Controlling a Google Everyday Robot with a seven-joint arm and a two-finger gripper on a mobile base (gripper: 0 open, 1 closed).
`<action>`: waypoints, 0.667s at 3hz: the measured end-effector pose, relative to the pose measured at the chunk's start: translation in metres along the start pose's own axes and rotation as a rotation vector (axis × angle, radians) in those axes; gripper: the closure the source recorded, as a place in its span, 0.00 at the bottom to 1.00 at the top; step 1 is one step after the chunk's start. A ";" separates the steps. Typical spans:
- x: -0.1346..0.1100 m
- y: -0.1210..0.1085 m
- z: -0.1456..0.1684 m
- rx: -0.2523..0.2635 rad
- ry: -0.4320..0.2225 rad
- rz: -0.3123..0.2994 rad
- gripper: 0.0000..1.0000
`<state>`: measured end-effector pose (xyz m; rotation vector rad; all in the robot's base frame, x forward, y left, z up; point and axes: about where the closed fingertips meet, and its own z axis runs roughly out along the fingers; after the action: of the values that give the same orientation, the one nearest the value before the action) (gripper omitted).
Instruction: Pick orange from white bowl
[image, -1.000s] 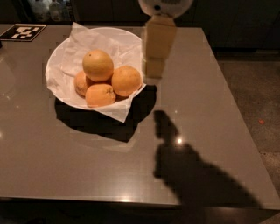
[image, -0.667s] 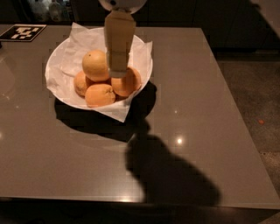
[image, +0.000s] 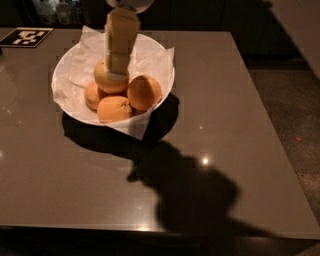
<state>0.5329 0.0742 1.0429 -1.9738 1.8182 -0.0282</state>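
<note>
Cream-coloured and blocky, the robot's gripper (image: 118, 75) reaches down from the top edge of the frame, left of centre. It hangs nearly upright with a slight lean, and its lower end hovers above the orange (image: 107, 86). From this view it cannot be told whether the gripper is spread or closed, but it has no hold on the fruit.

The orange is the largest and palest fruit, round and yellow-orange. It rests on top of the pile in the white bowl (image: 155, 42), in the upper left of the frame. Touching it on the right is a deeper-orange round fruit (image: 145, 92). Two smaller, flatter orange fruits lie lower in the pile, one at the front (image: 114, 109) and one at the left (image: 91, 95).

The bowl is wide, shallow and round, lined with crinkled white paper (image: 80, 62) whose pointed corners stick out over the rim. It stands on a smooth, glossy grey-brown table (image: 240, 115) that shows small bright reflections. A large dark shadow (image: 195, 200) spreads across the table toward the lower centre. A black-and-white patterned marker (image: 25, 36) lies flat at the table's upper left corner. Speckled dark floor (image: 290, 110) fills the right edge.
</note>
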 end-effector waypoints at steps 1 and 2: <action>-0.010 -0.013 0.031 -0.098 -0.076 0.047 0.00; -0.013 -0.018 0.052 -0.171 -0.116 0.094 0.11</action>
<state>0.5645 0.1034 1.0059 -1.9558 1.8886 0.2747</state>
